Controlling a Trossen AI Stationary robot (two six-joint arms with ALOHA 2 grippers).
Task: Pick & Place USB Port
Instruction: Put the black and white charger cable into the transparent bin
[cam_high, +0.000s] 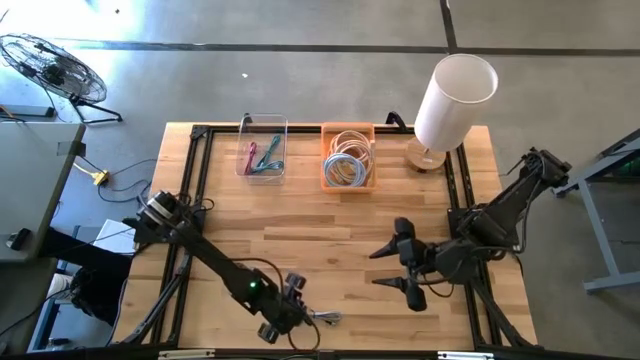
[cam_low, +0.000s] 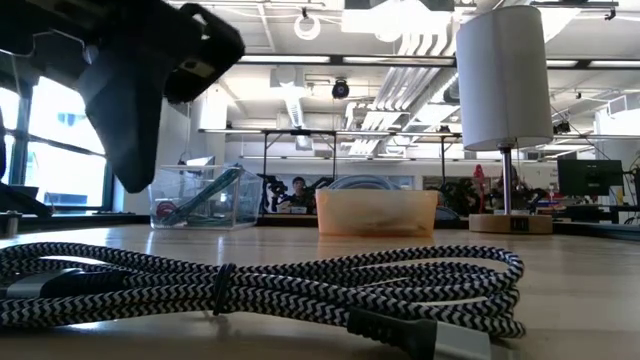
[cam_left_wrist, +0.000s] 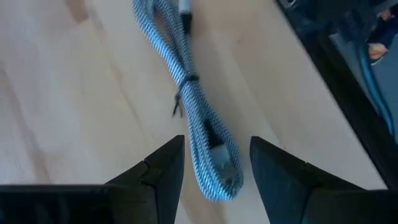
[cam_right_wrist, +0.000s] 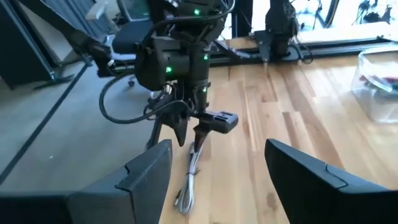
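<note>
A black-and-white braided USB cable (cam_high: 322, 318) lies bundled on the wooden table close to its near edge, a thin tie around its middle (cam_left_wrist: 186, 81). My left gripper (cam_left_wrist: 216, 149) hangs open just above the bundle's looped end (cam_left_wrist: 217, 180), one finger on either side of it and clear of it. In the low view the same gripper (cam_low: 135, 170) is above the cable (cam_low: 260, 285) at the left. My right gripper (cam_high: 378, 268) is open in the air over the table's right middle, pointing toward the left arm, with nothing between its fingers.
At the far edge stand a clear plastic box (cam_high: 264, 150) with coloured cables, an orange bin (cam_high: 349, 157) with coiled cables, and a white-shaded lamp (cam_high: 452, 100). Black frame rails (cam_high: 195, 190) run along the table's sides. Bare wood lies between the arms.
</note>
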